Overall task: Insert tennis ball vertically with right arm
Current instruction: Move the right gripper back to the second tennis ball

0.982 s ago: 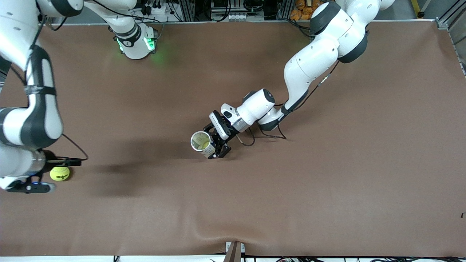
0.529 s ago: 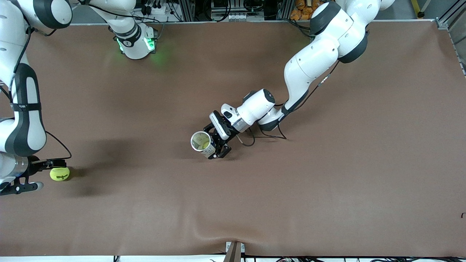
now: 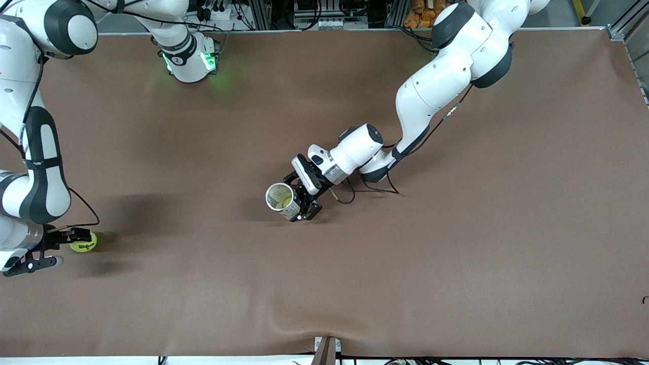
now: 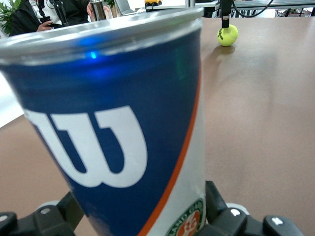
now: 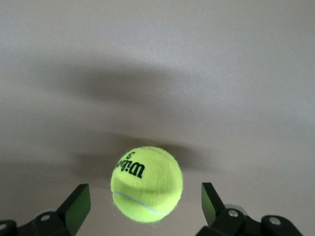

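Desk (image 3: pixel 456 263): brown mat, wide bare stretches toward the left arm's end and along the edge nearest the front camera.

Count: 1 loose tennis ball (image 3: pixel 83 243), 1 can (image 3: pixel 282 200), 2 arms.

Ball lies on the desk at the right arm's end, close to that end's edge, well apart from the can. Right claw (image 3: pixel 50 249) is just above it; fingers (image 5: pixel 78 209) stand apart on both sides, not touching.

Left claw (image 3: pixel 301 200) at mid-desk is clamped on the can, which is tilted with mouth up; yellow shows inside.

Versus earlier frame: right arm has drawn toward its end of the desk and its claw sits lower at the ball. Left arm, can and ball unchanged.
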Robot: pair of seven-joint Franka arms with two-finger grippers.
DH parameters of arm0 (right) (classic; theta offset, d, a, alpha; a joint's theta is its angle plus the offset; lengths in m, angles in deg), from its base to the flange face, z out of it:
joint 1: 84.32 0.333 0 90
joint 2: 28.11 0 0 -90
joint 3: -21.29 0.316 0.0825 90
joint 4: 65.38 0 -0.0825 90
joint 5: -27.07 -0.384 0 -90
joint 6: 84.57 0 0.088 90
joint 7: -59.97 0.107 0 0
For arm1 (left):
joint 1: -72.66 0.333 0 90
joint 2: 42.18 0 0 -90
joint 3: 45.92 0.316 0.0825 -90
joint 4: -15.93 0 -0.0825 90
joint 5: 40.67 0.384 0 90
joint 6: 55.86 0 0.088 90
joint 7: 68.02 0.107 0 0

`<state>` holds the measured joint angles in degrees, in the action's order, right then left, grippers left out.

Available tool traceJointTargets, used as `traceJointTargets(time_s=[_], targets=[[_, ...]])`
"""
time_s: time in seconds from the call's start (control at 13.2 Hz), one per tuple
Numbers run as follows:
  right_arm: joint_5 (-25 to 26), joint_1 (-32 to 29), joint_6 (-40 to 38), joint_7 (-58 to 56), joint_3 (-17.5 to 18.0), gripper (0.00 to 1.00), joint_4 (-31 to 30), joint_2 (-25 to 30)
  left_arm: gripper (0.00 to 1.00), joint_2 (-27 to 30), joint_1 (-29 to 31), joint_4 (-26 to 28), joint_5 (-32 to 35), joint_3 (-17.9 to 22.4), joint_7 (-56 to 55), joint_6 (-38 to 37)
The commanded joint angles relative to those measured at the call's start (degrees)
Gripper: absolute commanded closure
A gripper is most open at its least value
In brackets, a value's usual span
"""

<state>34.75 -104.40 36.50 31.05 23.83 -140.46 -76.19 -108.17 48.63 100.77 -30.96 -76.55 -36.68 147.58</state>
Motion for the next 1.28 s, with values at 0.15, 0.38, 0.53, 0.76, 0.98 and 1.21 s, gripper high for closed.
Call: traceJointTargets(time_s=[0.15,0.38,0.53,0.76,0.98,1.21], targets=[[0.6,-1.1,3.9,-1.2,1.3,0.0,-2.7,0.1,0.03,0.7,-0.1,0.4,0.6,0.1,-0.8,0.1],[0.7,-1.2,5.7,-1.3,1.3,0.0,-4.0,0.2,0.06,0.7,-0.1,0.4,0.6,0.1,-0.8,0.2],[0.8,-1.4,6.5,-2.4,1.3,0.0,-4.6,0.1,0.06,0.7,-0.1,0.4,0.6,0.1,-0.8,0.1],[0.7,-2.2,6.7,-7.1,1.3,0.69,-4.6,0.2,0.04,0.7,-0.1,0.3,0.6,0.1,-0.8,0.1],[-1.9,-2.8,5.8,-6.6,1.9,0.97,-4.1,0.6,0.04,0.7,-0.2,0.3,0.5,0.1,-0.8,0.1],[-5.3,-0.2,-3.6,-4.0,1.9,0.99,-0.5,2.1,0.04,0.7,-0.2,0.3,0.5,0.1,-0.8,0.1]])
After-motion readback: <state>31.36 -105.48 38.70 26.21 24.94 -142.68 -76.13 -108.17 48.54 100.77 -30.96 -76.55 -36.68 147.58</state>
